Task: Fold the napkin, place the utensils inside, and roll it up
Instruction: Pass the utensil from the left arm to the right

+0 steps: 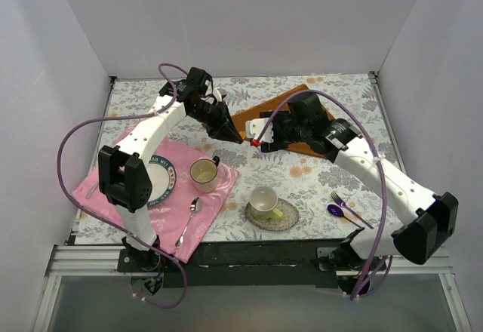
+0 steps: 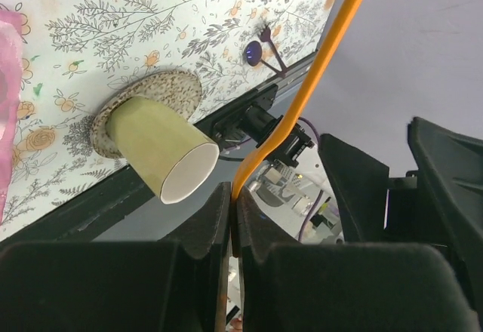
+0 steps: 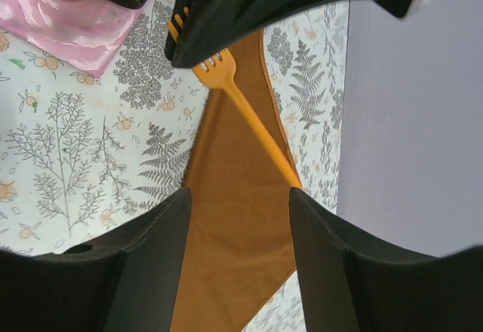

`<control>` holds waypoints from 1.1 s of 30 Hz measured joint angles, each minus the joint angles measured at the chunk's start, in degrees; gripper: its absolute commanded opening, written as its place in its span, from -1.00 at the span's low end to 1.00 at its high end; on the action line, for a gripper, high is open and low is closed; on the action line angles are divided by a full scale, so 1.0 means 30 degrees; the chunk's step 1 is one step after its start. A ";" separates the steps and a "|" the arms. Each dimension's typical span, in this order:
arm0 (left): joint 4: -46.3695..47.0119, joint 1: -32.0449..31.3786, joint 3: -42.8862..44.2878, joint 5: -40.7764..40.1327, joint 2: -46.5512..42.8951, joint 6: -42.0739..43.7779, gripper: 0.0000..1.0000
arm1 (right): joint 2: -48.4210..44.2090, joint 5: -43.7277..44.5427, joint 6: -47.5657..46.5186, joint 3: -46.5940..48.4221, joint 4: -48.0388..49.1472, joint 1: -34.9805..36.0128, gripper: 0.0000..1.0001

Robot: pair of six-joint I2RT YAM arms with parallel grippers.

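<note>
over napkin (image 3: pixel 234 272): left claw (image 2: pixel 232 196) clamped on orange fork (image 3: pixel 249 118); right claw (image 3: pixel 238 196) partly open.

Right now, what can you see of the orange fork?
The orange fork is slim and plain and looks like plastic, with short tines and a long straight handle. The left gripper is shut on its head end, so the tines are partly hidden. The handle slants away from the fingers, above the napkin. I cannot tell whether it touches the cloth.
</note>
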 measured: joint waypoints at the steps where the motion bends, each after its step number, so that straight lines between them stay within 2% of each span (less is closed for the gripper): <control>1: -0.0262 -0.0087 0.0211 0.0000 0.0124 0.0138 -1.00 | 0.0393 -0.0277 -0.0583 0.0138 0.0095 0.0000 0.20; 7: -0.1093 -0.0481 0.1435 -0.0029 0.0612 0.0743 -1.00 | 0.3089 -0.2062 -0.2747 0.1545 -0.0036 -0.0015 0.08; 9: -0.1188 -0.0583 0.1792 -0.0051 0.0780 0.0933 -1.00 | 0.3468 -0.2280 -0.3045 0.1552 -0.0087 -0.0015 -0.02; 10: -0.1224 -0.0634 0.1821 -0.0073 0.0852 0.0991 -1.00 | 0.3555 -0.2368 -0.3169 0.1552 -0.0051 -0.0015 -0.12; 11: -0.1290 -0.0670 0.1836 -0.0073 0.0925 0.1049 -1.00 | 0.3577 -0.2455 -0.3242 0.1552 -0.0029 -0.0015 -0.41; 13: -0.1435 -0.0692 0.1909 -0.0073 0.1151 0.1151 -1.00 | 0.3599 -0.2463 -0.3483 0.1552 -0.0007 -0.0015 -0.72; 14: -0.1581 -0.0714 0.1967 -0.0066 0.1297 0.1209 -1.00 | 0.3628 -0.2441 -0.3621 0.1552 0.0073 -0.0015 -0.97; 17: -0.1763 -0.0750 0.2208 -0.0102 0.1639 0.1362 -0.95 | 0.3796 -0.2237 -0.3861 0.1545 0.0044 -0.0015 -0.97; 20: -0.2229 -0.0619 0.2980 -0.0525 0.1960 0.1523 -0.49 | 0.4087 -0.1909 -0.3716 0.1545 0.0437 -0.0015 -0.97; 21: -0.2222 -0.0546 0.3293 -0.0641 0.2018 0.1537 0.17 | 0.4146 -0.1821 -0.3657 0.1545 0.0481 -0.0015 -0.97; 22: -0.2149 -0.0459 0.3563 -0.0648 0.2025 0.1523 0.60 | 0.4226 -0.1770 -0.3483 0.1457 0.0787 -0.0036 -0.97; 23: -0.2047 -0.0321 0.3840 -0.0627 0.2025 0.1530 0.74 | 0.4299 -0.1683 -0.3271 0.1304 0.1217 -0.0073 -0.97; 29: -0.1639 0.0896 0.4590 -0.1800 0.1756 0.0903 0.78 | 0.5348 -0.1173 -0.1843 0.0561 0.2251 -0.1217 -0.97; 33: -0.0852 0.3060 0.2331 -0.2980 0.0000 0.0095 0.75 | 0.6798 -0.0495 -0.0984 0.0561 0.2288 -0.2463 -0.97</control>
